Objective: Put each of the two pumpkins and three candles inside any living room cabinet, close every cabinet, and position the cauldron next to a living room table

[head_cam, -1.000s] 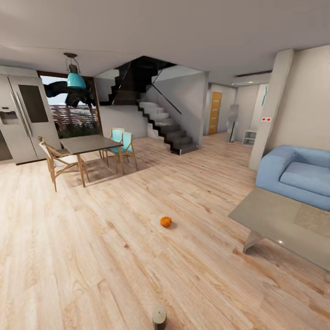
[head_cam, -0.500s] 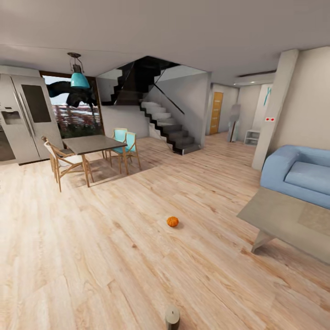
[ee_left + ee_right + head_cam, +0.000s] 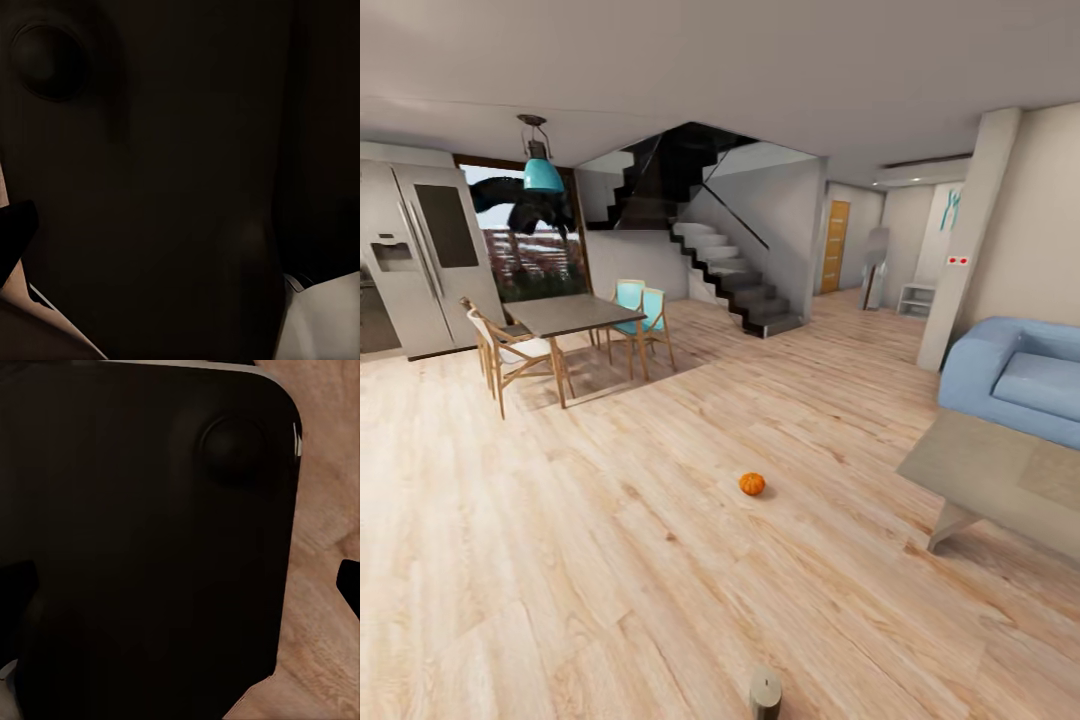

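A small bright-orange pumpkin lies on the light wood plank floor in the middle of the head view. A stubby tan candle stands upright on the floor at the very front, close to me. In the right wrist view, dark fingertips sit at opposite edges, so the right gripper is open and empty against a dark panel of my body. In the left wrist view, one dark fingertip shows against a dark surface, and the jaw gap is hidden. The cabinet and the cauldron are out of view.
A low grey coffee table and a blue sofa stand at the right. A dining table with wooden chairs is at the back left, beside a steel fridge. Dark stairs rise behind it, and a pillar stands at the right.
The whole head view has shifted, so the camera turned left. The pumpkin, candle and furniture all slid rightward in the picture together, and nothing in the room itself moved.
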Robot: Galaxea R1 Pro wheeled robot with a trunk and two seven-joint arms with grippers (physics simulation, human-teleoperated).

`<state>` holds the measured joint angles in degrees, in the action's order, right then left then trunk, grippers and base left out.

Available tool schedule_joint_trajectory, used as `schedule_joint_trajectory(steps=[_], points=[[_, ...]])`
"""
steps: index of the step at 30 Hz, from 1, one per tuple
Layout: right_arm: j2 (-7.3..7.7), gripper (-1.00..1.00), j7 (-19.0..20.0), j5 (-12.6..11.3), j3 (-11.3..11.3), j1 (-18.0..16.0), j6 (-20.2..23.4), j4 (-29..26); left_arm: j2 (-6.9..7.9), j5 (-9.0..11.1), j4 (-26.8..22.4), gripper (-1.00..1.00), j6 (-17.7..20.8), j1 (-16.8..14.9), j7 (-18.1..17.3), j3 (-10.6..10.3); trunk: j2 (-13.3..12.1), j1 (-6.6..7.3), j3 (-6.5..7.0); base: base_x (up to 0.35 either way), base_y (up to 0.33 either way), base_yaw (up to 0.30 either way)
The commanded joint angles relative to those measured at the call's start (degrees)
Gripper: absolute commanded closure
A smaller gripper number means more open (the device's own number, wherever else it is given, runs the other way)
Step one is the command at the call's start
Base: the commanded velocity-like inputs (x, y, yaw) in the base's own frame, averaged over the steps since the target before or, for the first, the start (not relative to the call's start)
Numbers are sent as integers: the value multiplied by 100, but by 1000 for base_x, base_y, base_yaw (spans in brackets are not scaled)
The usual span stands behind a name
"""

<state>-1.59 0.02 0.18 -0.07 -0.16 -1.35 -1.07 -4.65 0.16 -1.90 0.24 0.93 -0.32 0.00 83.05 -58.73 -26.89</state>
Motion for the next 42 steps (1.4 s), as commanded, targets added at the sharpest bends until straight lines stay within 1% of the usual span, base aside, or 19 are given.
schedule_joint_trajectory(steps=[1, 7, 14, 42], points=[[0, -100, -2, 3, -2, -2, -14, 2, 0, 2, -12, -100, 3, 3, -3, 0, 2, 0, -4, 0, 292, 0], [-1, -100, 3, 2, -2, -2, -14, 2, 0, 2, -12, -100, 3, 3, 0, 4, 2, 0, -4, 0, 266, 0], [-4, -100, 7, 8, -2, -2, -14, 2, 0, 2, -12, -100, 3, 3, 3, 0, 2, 0, -4, 0, 24, -99], [0, -100, 7, 15, 2, -2, -14, 3, 0, 2, -12, -100, 3, 3, 4, 4, 2, 0, -4, 0, 4, -255]])
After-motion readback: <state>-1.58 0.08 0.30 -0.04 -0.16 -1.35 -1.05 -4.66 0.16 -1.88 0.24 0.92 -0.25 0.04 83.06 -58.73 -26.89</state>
